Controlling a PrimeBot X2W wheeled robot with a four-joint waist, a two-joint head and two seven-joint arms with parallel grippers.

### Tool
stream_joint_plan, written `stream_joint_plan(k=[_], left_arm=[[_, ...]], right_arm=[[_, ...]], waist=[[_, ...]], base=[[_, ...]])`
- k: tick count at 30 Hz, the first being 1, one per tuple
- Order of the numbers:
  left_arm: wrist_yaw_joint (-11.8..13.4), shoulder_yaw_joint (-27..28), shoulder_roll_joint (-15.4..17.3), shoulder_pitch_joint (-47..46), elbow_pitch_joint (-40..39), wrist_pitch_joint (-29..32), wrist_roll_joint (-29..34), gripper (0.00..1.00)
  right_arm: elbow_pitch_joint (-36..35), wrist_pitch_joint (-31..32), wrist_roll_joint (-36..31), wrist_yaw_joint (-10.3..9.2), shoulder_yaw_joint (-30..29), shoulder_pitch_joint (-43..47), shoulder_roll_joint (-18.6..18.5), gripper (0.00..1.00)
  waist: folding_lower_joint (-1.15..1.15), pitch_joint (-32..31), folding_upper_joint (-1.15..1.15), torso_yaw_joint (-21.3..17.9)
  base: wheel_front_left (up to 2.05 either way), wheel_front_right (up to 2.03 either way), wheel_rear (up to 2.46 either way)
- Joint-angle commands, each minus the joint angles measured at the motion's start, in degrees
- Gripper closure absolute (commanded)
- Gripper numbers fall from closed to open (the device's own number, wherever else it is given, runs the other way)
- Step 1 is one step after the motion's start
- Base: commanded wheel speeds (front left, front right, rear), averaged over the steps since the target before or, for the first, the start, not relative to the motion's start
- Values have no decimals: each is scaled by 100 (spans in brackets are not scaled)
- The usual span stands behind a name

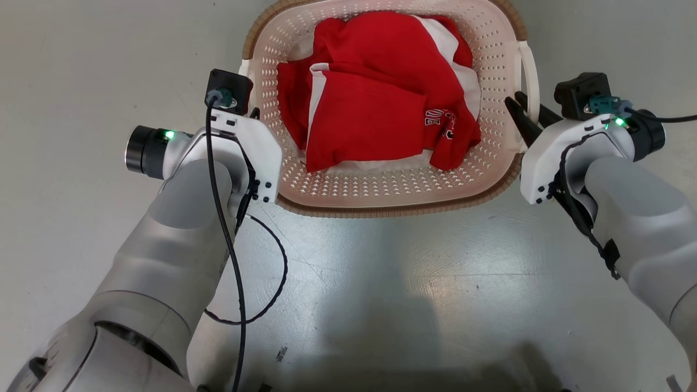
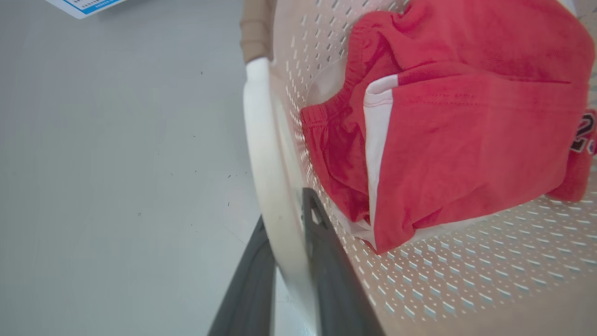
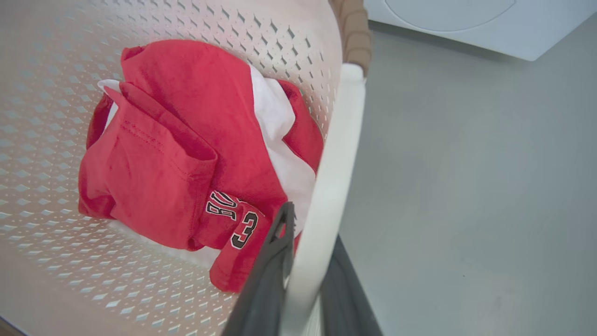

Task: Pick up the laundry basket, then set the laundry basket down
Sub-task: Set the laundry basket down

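Dual-handle grip on: laundry basket (image 1: 381,190) sits dead centre between the arms; can't tell if it's clear of the floor (image 1: 381,294).
Left end effector (image 2: 285,210) pinches the left loop handle (image 2: 259,140), one finger inside and one outside; right end effector (image 3: 310,224) does the same on the right loop handle (image 3: 338,140). Move both arms in sync and keep the rim level so the red garment (image 1: 375,92) doesn't slide. Floor is smooth glossy grey; white appliance (image 3: 466,23) beyond the right side.

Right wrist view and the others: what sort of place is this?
Probably a laundry room: a laundry basket of red and white clothes, a bare grey floor, and what looks like a white washing machine close by.
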Motion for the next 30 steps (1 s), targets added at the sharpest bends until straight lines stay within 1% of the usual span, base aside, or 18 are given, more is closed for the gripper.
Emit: stream_joint_plan(k=[1, 27, 28, 29, 30], left_arm=[[43, 15, 292, -139, -16, -19, 25, 100], [75, -92, 289, -146, -16, 63, -94, 100], [84, -79, 293, -153, -16, 43, -111, 59], [92, -78, 295, -157, -16, 36, -118, 27], [106, -57, 294, -155, -16, 48, -147, 0]], right_arm=[[73, 21, -22, 18, 75, 221, -115, 100], [116, 166, 95, 18, 65, 250, -70, 100], [135, 161, 92, 18, 65, 235, -68, 89], [174, 121, 75, 18, 65, 212, -68, 67], [211, 86, 81, 18, 55, 203, -61, 29]], waist=[[0, 7, 0, -1], [0, 86, 0, -35], [0, 93, 0, -35], [0, 98, 0, -35], [0, 101, 0, -32]], base=[[0, 0, 0], [0, 0, 0], [0, 0, 0], [0, 0, 0], [0, 0, 0]])
